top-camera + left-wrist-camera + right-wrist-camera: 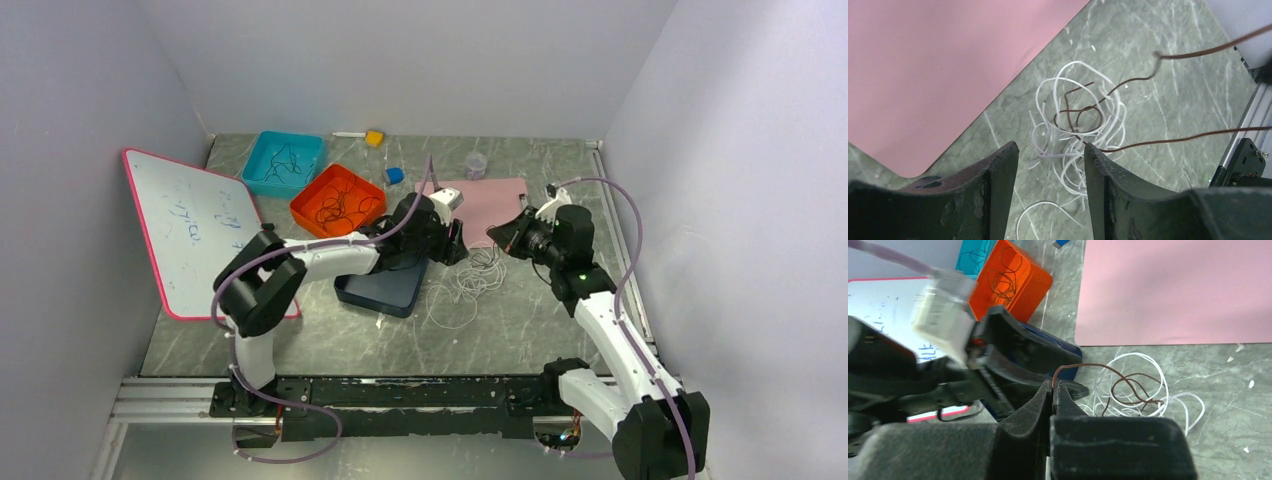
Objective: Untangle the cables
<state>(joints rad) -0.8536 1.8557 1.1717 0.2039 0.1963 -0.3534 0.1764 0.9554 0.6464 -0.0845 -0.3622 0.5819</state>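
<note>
A tangle of white cables (pixel 470 283) lies on the grey table in front of a pink mat (pixel 490 205). A thin brown cable (pixel 1083 120) loops through the white cables (pixel 1073 130) and rises off to the right. My right gripper (pixel 1053 385) is shut on the brown cable (pixel 1128 385), holding its end above the tangle (pixel 1143 390). My left gripper (pixel 1050 150) is open and empty, hovering just left of and above the tangle. In the top view the left gripper (pixel 452 243) and right gripper (pixel 507 237) face each other over the pile.
An orange tray (pixel 338 198) and a teal tray (pixel 284 163) with dark wires stand at the back left. A dark blue tray (pixel 385 290) lies under the left arm. A whiteboard (pixel 200 225) leans at the left. Small blocks and a cup sit at the back.
</note>
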